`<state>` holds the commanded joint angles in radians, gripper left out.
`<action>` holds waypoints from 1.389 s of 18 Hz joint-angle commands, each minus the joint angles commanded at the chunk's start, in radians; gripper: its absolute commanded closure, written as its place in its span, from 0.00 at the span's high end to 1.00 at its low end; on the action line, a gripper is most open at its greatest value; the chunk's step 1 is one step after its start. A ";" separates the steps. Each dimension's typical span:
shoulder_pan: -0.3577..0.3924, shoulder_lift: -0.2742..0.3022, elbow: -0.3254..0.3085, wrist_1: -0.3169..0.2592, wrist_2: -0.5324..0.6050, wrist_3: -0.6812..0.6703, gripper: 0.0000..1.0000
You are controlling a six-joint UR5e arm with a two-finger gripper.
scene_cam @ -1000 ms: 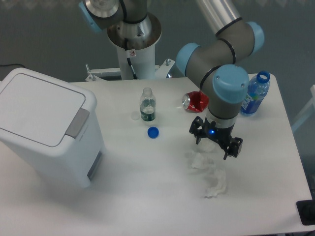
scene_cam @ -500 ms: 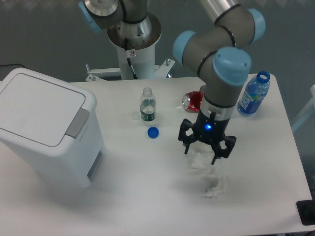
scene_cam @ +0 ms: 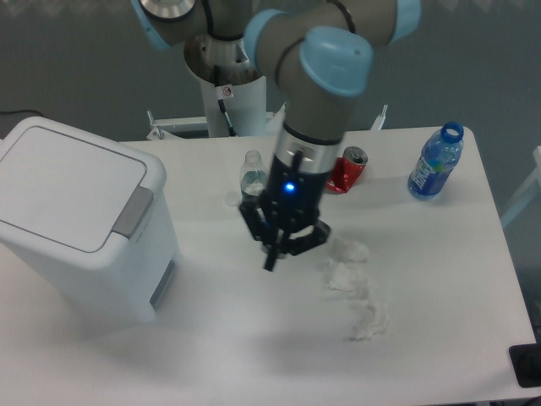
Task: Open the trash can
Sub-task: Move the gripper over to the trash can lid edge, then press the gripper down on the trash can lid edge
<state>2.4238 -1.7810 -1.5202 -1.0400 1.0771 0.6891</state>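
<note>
Hovering mid-counter, the gripper (scene_cam: 283,244) looks empty, though I can't tell if it's clenched; trash can (scene_cam: 76,224) lid's shut, latch (scene_cam: 133,211) facing it.

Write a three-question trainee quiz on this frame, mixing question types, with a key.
1. True or false: the trash can lid is raised.
2. Which stands nearest the table's right edge? A) red can B) blue bottle C) crumpled tissue
3. Fill in: the gripper hangs over the table to the ____ of the trash can in the picture.

Key: 1 false, the lid lies flat and shut. 2 B. 3 right.
</note>
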 joint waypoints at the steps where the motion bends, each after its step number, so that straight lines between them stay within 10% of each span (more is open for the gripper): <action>1: -0.006 0.002 0.000 0.000 -0.011 -0.026 0.00; 11: -0.069 0.018 -0.008 -0.008 -0.111 -0.164 0.00; 18: -0.072 0.103 -0.012 -0.187 -0.164 -0.166 0.00; 25: -0.075 0.106 -0.018 -0.207 -0.166 -0.164 0.00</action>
<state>2.3485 -1.6751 -1.5386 -1.2471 0.9112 0.5246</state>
